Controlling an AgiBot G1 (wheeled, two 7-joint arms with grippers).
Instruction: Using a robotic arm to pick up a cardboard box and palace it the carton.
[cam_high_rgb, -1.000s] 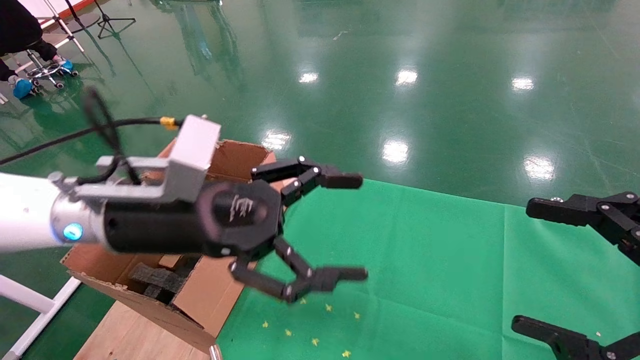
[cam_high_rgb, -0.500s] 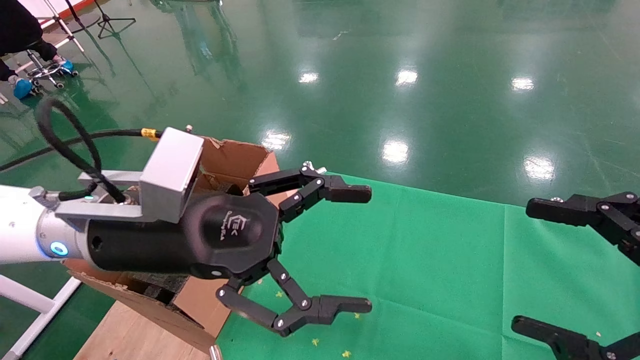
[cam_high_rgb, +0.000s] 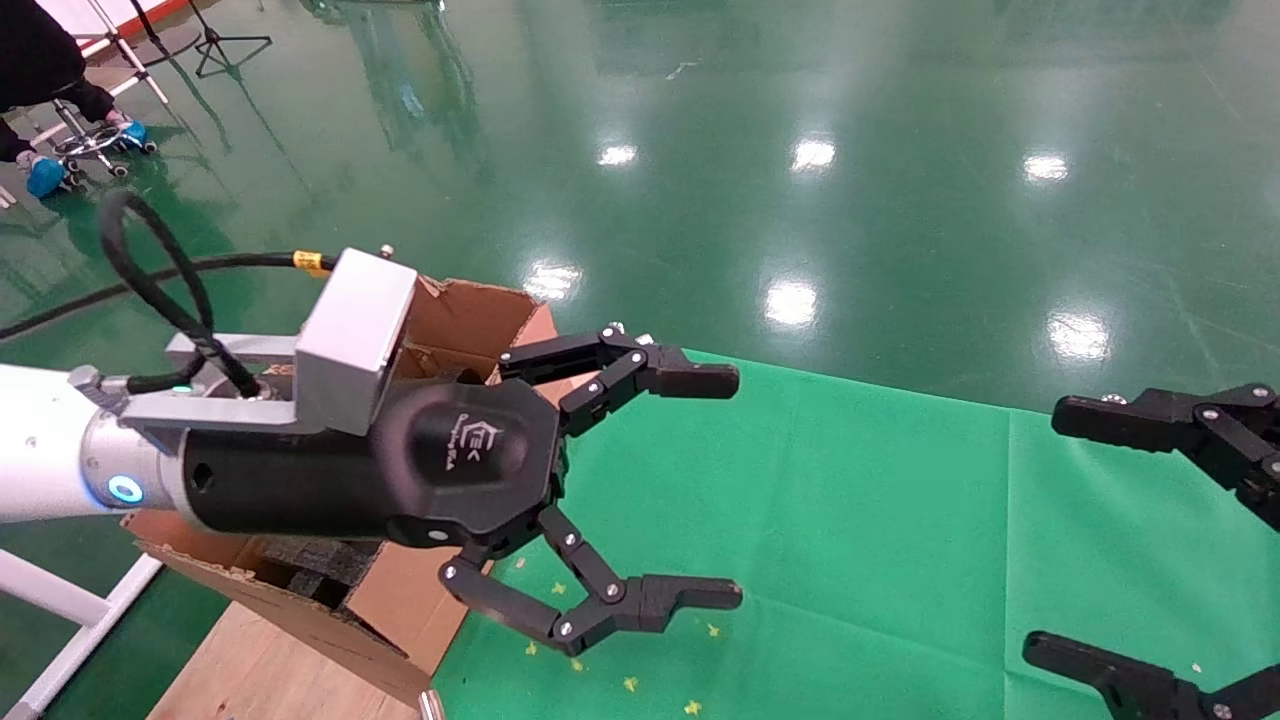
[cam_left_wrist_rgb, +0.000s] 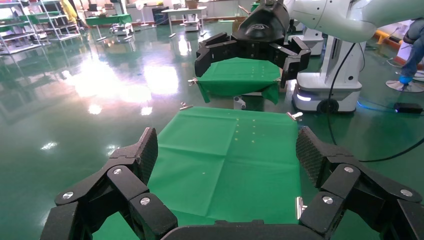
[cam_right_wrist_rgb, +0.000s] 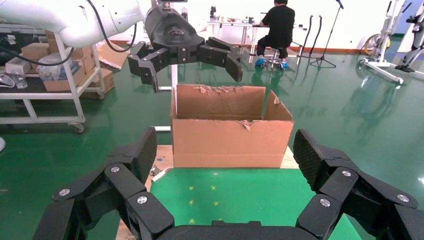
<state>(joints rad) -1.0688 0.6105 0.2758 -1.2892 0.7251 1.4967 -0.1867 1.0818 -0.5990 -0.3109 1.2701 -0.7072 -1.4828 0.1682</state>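
Note:
My robotic arm's left gripper (cam_high_rgb: 737, 487) is open and empty. It hovers above the green cloth just right of the carton (cam_high_rgb: 470, 310). The right wrist view shows it (cam_right_wrist_rgb: 192, 70) above the carton (cam_right_wrist_rgb: 227, 145). The carton is large and brown with torn flaps, and black foam (cam_high_rgb: 320, 560) shows inside. The small cardboard box is not on the cloth. In the left wrist view the left gripper (cam_left_wrist_rgb: 228, 150) has only bare green cloth between its fingers. My right gripper (cam_high_rgb: 1050, 530) is open and empty at the right edge, also in its own view (cam_right_wrist_rgb: 226, 150).
A green cloth (cam_high_rgb: 850, 500) with small yellow marks (cam_high_rgb: 630, 685) covers the table. The carton stands on a wooden board (cam_high_rgb: 260, 670). A person (cam_right_wrist_rgb: 280, 25) sits far behind the carton. A shelf rack (cam_right_wrist_rgb: 50, 65) stands beside it. Shiny green floor surrounds the table.
My left gripper has shifted a little over the cloth and stays open. The right gripper has not moved.

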